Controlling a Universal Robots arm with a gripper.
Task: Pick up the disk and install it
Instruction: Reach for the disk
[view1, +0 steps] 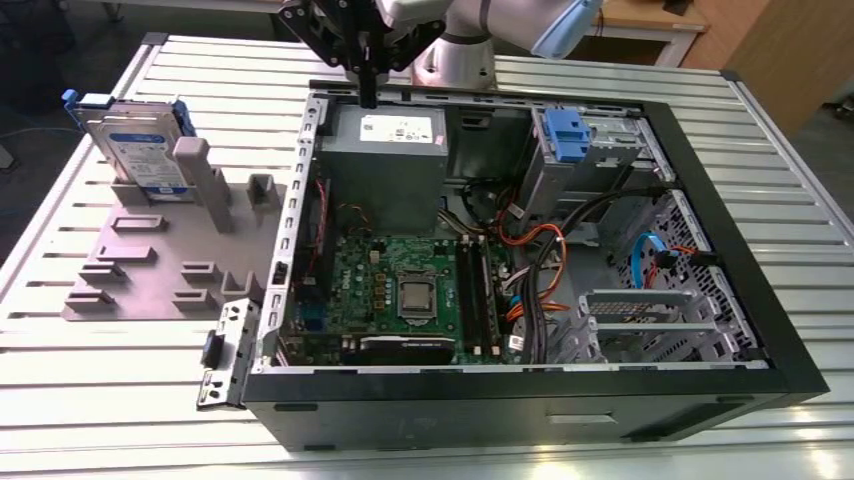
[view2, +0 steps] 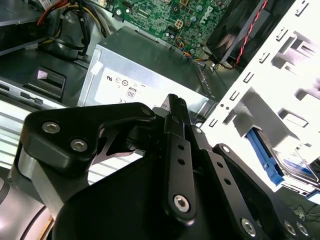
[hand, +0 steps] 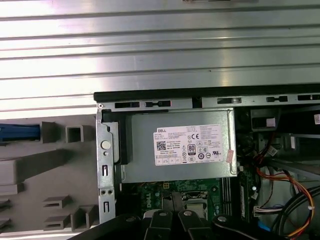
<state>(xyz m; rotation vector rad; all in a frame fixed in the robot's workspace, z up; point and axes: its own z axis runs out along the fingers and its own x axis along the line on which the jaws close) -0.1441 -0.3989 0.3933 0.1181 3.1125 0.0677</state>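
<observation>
Fingers (view1: 367, 88) pressed together above the power supply (view1: 387, 165), disk (view1: 134, 145) (blue-framed) upright in grey holder (view1: 147, 270), well apart

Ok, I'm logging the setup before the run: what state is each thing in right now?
disk: standing upright in the grey holder, ungripped
gripper: shut, empty, over the power supply
computer case: on its side, panel off

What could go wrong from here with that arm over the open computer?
The gripper hangs at the case rim, away from the disk, which stands upright in a grey holder. Moving across low, it might clip that rim. A poor grasp could tip the disk. Loose cables inside the case might snag it during fitting.
</observation>
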